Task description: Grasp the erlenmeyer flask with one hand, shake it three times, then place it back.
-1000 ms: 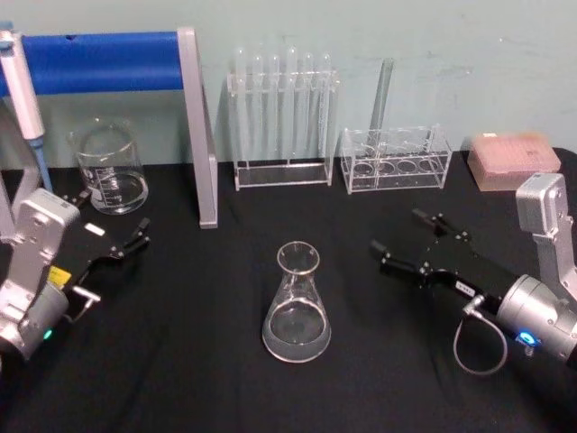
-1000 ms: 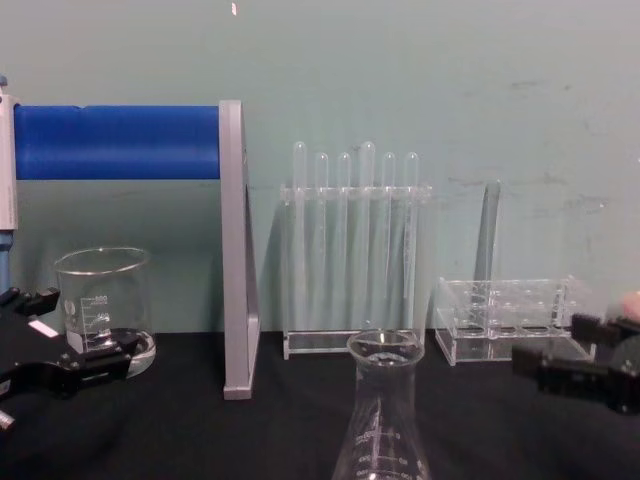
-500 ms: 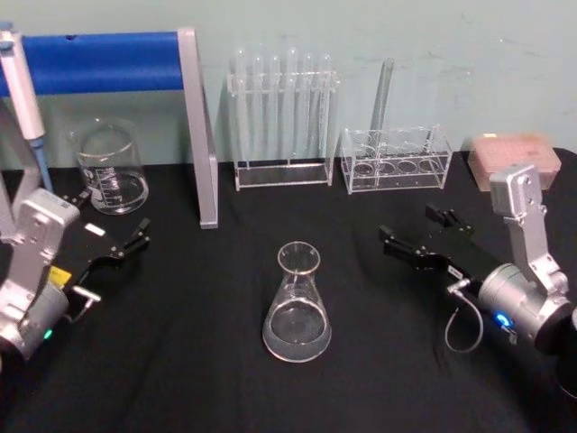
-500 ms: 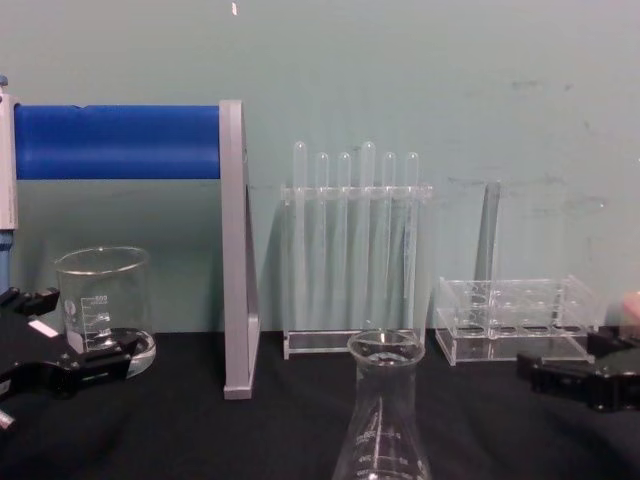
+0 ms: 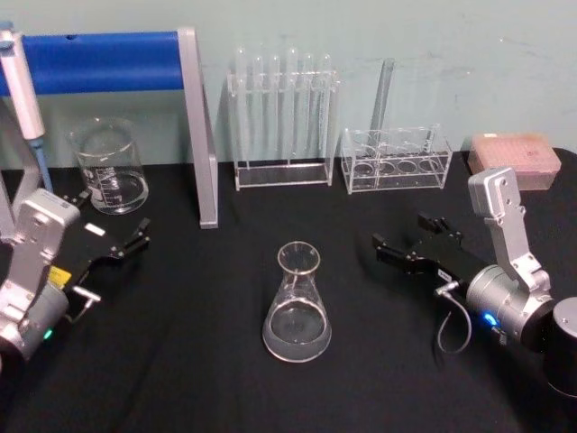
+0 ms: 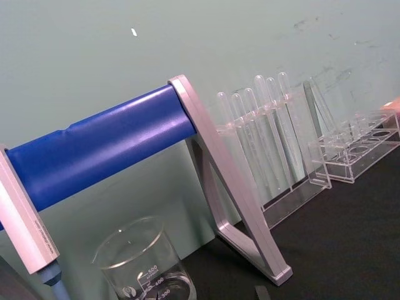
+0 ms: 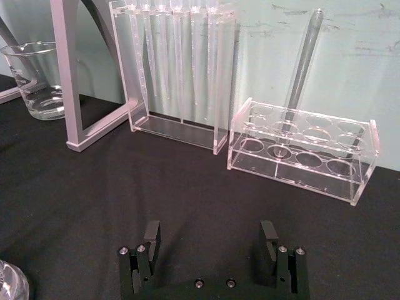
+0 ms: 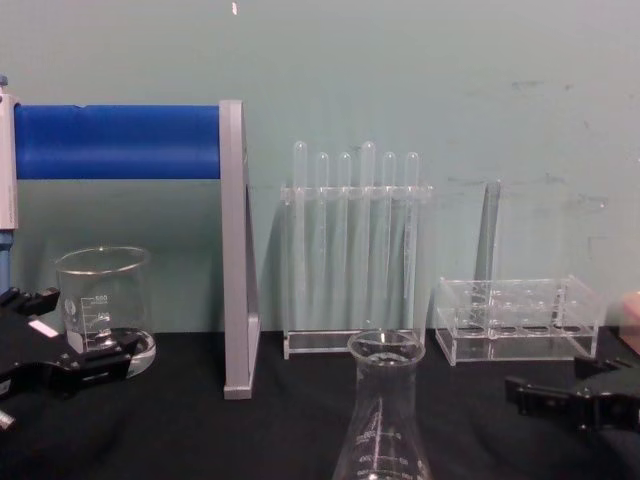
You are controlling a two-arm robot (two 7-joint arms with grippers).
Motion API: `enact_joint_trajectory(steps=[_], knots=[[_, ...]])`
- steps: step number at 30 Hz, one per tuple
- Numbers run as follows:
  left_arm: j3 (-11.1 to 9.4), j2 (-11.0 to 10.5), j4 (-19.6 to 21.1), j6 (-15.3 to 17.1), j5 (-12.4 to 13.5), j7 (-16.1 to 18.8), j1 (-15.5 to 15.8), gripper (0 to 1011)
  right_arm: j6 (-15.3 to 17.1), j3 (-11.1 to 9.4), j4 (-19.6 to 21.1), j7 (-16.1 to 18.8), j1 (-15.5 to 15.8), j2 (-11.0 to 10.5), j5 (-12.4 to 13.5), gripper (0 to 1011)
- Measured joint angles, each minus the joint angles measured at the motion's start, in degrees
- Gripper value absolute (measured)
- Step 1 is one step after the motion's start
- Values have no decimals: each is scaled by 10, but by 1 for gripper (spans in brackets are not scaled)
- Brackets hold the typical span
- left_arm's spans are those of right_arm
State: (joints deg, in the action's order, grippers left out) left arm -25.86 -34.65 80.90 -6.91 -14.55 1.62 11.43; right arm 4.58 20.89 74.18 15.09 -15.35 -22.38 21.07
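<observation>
Black cloth covers the desk (image 5: pixel 180 379), and a pale green wall stands behind it. The erlenmeyer flask (image 5: pixel 297 303) stands upright in the lower middle of the head view, with nothing touching it. The chest view shows its white marks from the side. The right gripper (image 5: pixel 406 239) sits to the right of the flask, well apart from it, pointing past it. The right wrist view shows its fingers (image 7: pixel 152 238) spread wide with only black cloth between them. The left gripper (image 5: pixel 122 239) rests at the left edge, near a beaker (image 5: pixel 110 168), and its fingers are spread too. At the back stand a rack of test tubes (image 5: pixel 282 117) and a low clear rack (image 5: pixel 395 160).
</observation>
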Motion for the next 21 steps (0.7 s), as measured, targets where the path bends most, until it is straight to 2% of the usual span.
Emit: enact_joint_trajectory(steps=[21], knots=[[0,0,0,0,0,0,0,1001,0,1,0,-1,0,-1,0,1000]])
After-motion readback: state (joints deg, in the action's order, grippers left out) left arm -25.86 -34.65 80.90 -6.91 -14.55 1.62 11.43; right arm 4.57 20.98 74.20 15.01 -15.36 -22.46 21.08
